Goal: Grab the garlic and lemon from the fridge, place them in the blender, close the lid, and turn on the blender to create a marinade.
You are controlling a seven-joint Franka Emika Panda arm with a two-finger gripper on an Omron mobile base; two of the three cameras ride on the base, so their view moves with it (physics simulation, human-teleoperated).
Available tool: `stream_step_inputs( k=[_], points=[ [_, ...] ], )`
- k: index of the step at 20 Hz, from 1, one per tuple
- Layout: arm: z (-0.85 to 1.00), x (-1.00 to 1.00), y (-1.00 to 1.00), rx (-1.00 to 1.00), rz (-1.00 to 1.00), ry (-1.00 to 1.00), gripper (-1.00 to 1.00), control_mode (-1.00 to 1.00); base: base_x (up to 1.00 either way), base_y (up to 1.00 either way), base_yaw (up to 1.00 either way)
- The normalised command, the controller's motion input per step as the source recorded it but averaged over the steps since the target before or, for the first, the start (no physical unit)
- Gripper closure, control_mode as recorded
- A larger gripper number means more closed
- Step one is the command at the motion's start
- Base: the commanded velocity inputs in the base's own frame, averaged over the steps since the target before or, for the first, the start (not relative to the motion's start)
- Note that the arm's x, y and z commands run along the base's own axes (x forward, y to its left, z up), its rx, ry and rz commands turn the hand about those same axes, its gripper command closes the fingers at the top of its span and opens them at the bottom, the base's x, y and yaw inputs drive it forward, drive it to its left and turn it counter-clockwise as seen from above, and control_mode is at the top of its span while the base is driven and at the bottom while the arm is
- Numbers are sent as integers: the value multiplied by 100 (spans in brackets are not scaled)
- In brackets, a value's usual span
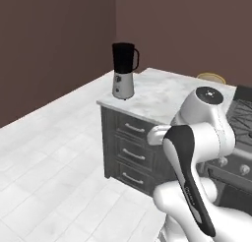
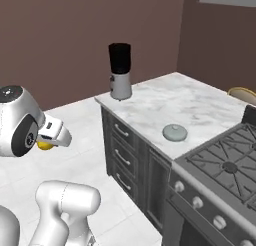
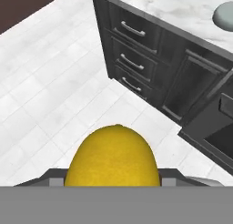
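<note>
The lemon (image 3: 113, 157) sits clamped in my gripper (image 3: 113, 182), high over the floor, so I can carry it. The blender (image 2: 120, 71) stands open on the counter (image 2: 165, 110), its lid (image 2: 175, 132) lying apart, leaving room to drop it in.

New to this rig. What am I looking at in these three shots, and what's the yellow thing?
It's a rendered kitchen with a white robot arm on a driving base. Two cameras ride on the base behind the arm, one left, one right, both looking at the same counter. The third sits on the hand and looks along the tool. On the counter stand the blender, its jar open on top, and its lid lying apart, nearer the stove. The yellow thing is the lemon, which the tool holds over the floor, short of the counter.
</note>
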Motion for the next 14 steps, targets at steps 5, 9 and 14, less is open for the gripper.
stream_step_inputs(
  k=[5,9,14],
  points=[
    [0,0,0,0,0,0,100,100,100,47,-32],
    [0,0,0,0,0,0,100,100,100,40,-30],
    [0,0,0,0,0,0,100,100,94,39,-34]
  ],
)
